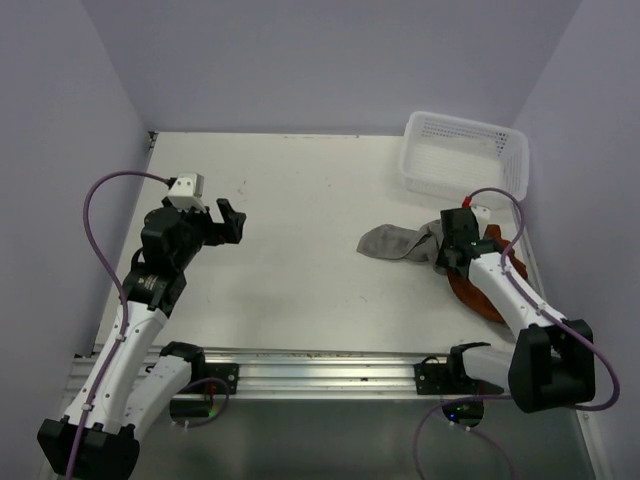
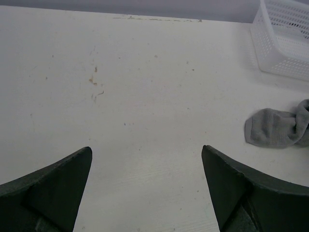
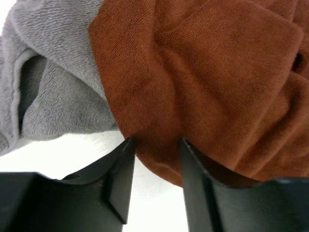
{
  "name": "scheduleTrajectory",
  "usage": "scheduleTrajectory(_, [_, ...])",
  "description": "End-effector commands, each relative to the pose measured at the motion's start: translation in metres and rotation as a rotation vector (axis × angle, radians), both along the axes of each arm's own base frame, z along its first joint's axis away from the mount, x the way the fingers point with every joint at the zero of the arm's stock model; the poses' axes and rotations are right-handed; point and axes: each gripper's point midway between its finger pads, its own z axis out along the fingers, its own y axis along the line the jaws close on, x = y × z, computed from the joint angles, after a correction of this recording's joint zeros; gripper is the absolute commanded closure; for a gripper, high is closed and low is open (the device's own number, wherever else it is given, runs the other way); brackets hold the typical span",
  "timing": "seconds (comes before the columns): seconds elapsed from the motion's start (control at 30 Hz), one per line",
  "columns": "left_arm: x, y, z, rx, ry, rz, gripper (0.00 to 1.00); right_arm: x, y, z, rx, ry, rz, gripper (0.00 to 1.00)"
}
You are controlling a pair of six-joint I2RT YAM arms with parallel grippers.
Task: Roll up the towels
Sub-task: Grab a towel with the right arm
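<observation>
While narrow at the rust-brown towel's [image 3: 217, 72] edge with the right hand [image 3: 157, 140], hold uncertain, may snag the touching grey towel [image 3: 58, 96] too; left hand [image 2: 147, 154] wide.

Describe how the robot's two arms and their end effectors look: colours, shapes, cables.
Both the left arm and right arm have white links with bulky black joints. A purple cable loops along each. The left end effector and right end effector are black, with dark wedge-shaped fingers. A white block tops the left wrist.
</observation>
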Motion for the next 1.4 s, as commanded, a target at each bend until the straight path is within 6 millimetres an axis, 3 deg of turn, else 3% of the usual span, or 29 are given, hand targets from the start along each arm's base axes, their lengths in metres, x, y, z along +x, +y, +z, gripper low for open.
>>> scheduleTrajectory(0.0, [0.002,-0.002,0.014,0.007,-0.053,-0.017,0.00,0.012,-0.005,-0.006,-0.010,-0.003,-0.020,0.57])
scheduleTrajectory(0.03, [0.001,-0.003,0.014,0.007,-0.052,-0.021,0.00,0.014,-0.005,-0.005,-0.010,-0.001,-0.028,0.64])
scheduleTrajectory(0.07, [0.001,-0.003,0.014,0.007,-0.053,-0.018,0.00,0.013,-0.007,-0.006,-0.019,0.008,-0.034,0.77])
scheduleTrajectory(0.17, [0.001,-0.003,0.014,0.009,-0.053,-0.020,0.00,0.013,-0.008,0.007,-0.014,-0.021,-0.038,0.89])
scheduleTrajectory(0.33, [0.001,-0.005,0.015,0.006,-0.054,-0.027,0.00,0.010,-0.016,0.057,-0.039,-0.137,-0.055,0.95])
scheduleTrajectory(0.5, [0.000,-0.006,0.014,0.005,-0.052,-0.033,0.00,0.004,-0.028,0.093,-0.097,-0.173,-0.090,1.00])
scheduleTrajectory(0.7, [0.000,-0.008,0.014,-0.001,-0.051,-0.044,0.00,0.013,-0.021,0.145,-0.071,-0.263,-0.039,1.00])
scheduleTrajectory(0.73, [0.000,-0.009,0.013,-0.002,-0.048,-0.047,0.00,0.017,-0.019,0.162,-0.061,-0.304,-0.020,1.00])
scheduleTrajectory(0.8, [0.000,-0.009,0.013,-0.002,-0.048,-0.050,0.00,0.018,-0.009,0.181,-0.020,-0.348,0.031,1.00])
scheduleTrajectory(0.83, [0.000,-0.010,0.013,-0.003,-0.048,-0.053,0.00,0.021,-0.006,0.199,-0.006,-0.391,0.051,1.00])
scheduleTrajectory(0.9, [0.000,-0.010,0.013,-0.002,-0.046,-0.052,0.00,0.022,0.009,0.214,0.052,-0.408,0.112,1.00])
scheduleTrajectory(0.93, [0.001,-0.008,0.013,0.000,-0.046,-0.043,0.00,0.024,0.015,0.234,0.075,-0.450,0.143,1.00])
scheduleTrajectory(1.1, [0.001,-0.006,0.014,0.002,-0.050,-0.033,0.00,0.033,0.068,0.281,0.269,-0.566,0.369,1.00])
scheduleTrajectory(1.27, [0.002,0.015,0.016,0.029,-0.051,0.087,0.00,0.047,0.127,0.310,0.505,-0.653,0.560,1.00])
scheduleTrajectory(1.37, [0.001,0.026,0.018,0.033,-0.058,0.148,0.00,0.053,0.167,0.316,0.635,-0.656,0.668,1.00])
